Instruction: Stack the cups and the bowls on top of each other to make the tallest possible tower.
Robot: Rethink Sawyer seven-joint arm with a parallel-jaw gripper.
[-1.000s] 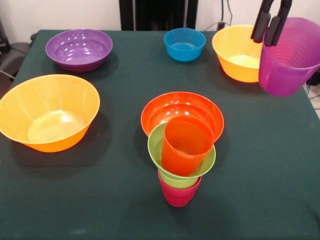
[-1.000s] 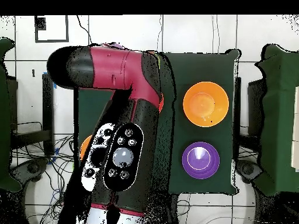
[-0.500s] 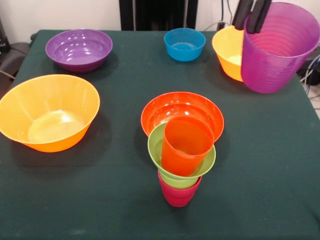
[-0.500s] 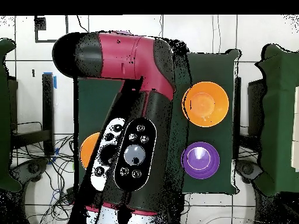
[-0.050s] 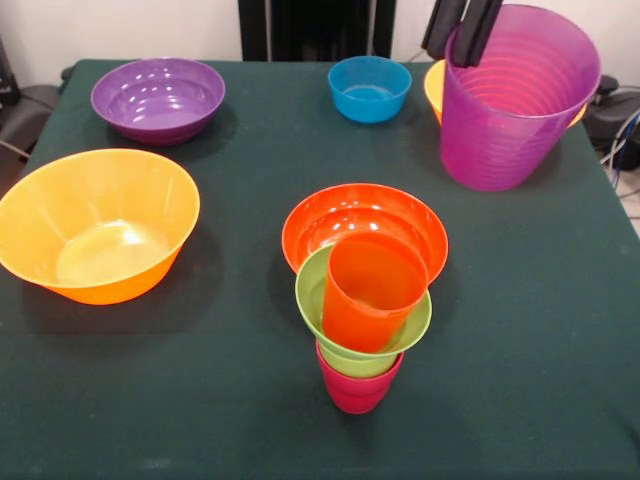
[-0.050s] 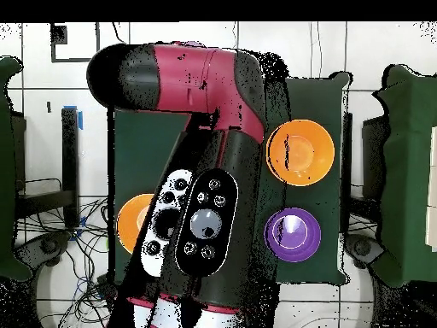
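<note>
Closest to the front edge of the table, a bit right of centre, sits the tower: a crimson cup at the bottom, a lime green piece on it, and an orange-red cup nested in that, leaning a little to the right. Right behind it, touching or nearly so, is the red-orange bowl.

Over by the left edge there's a big orange bowl sitting on its own, well apart from the stack.

Further back, the purple bowl is near the far left corner and the small blue bowl is around the middle of the far edge.

At the far right, the gripper is pinching the rim of the purple cup, one finger inside and one outside. The cup is upright and hides most of the second orange bowl behind it. It's held well above the cloth.

From overhead the red and black arm covers the middle of the table, so only the two orange bowls and the purple one show around it.
</note>
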